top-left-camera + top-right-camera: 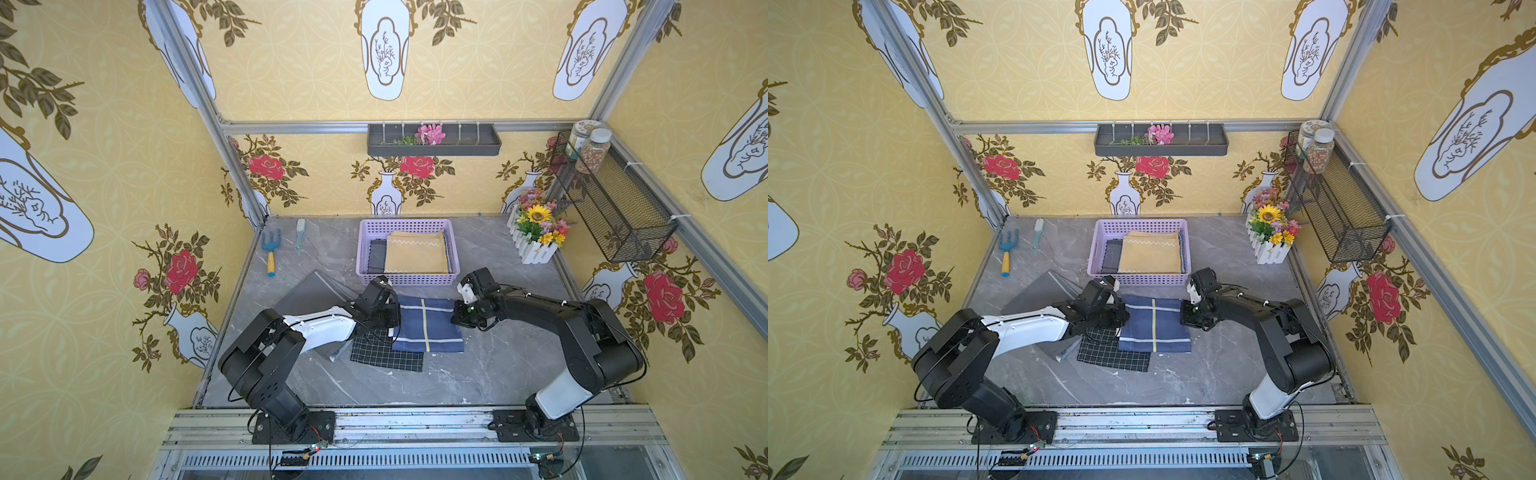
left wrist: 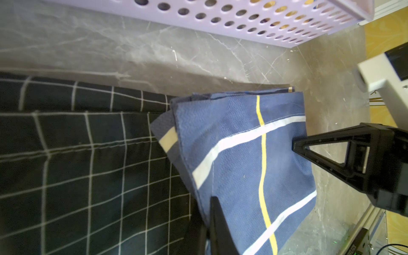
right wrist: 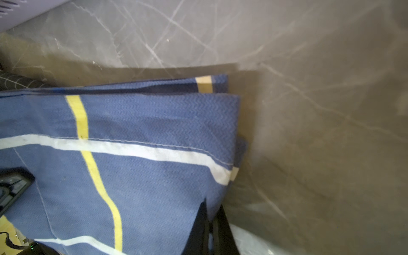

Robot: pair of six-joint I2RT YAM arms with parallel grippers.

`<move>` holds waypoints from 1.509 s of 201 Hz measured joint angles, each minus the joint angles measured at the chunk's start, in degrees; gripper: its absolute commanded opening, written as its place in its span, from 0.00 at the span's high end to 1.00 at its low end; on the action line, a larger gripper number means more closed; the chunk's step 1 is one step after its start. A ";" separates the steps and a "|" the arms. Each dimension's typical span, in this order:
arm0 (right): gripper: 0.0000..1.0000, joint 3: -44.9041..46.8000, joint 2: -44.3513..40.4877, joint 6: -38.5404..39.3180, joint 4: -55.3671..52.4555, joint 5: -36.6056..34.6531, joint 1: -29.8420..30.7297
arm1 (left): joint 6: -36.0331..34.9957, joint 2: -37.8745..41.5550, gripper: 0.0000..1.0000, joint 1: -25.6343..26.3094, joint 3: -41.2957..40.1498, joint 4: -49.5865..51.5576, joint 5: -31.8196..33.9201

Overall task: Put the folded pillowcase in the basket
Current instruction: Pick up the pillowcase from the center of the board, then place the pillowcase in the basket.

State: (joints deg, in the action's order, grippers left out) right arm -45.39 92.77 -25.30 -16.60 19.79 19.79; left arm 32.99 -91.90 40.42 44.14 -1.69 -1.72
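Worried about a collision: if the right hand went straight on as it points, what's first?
The blue striped pillowcase pinched in the right hand; past it, probably the left hand on the opposite edge.

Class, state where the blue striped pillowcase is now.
In a top view, the blue striped pillowcase is mid-table, nearer the robot than the lilac basket, overlapping the black checked cloth, with the left claw and right claw gripping its opposite edges.

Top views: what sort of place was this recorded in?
Probably a staged robot test booth dressed as a home, not a real room: wallpaper panels on an aluminium frame, two arms bolted to a front rail, and props like the fake-flower planter.
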 measured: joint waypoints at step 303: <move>1.00 -8.31 -19.63 -1.44 12.66 -0.59 0.81 | -16.41 20.76 1.00 -11.26 3.45 -7.93 -1.68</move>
State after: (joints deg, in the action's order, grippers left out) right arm -53.69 73.14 -26.74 -3.95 19.20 20.60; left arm 16.58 -71.13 29.17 47.59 -9.63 -3.40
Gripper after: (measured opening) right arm 0.073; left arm 0.080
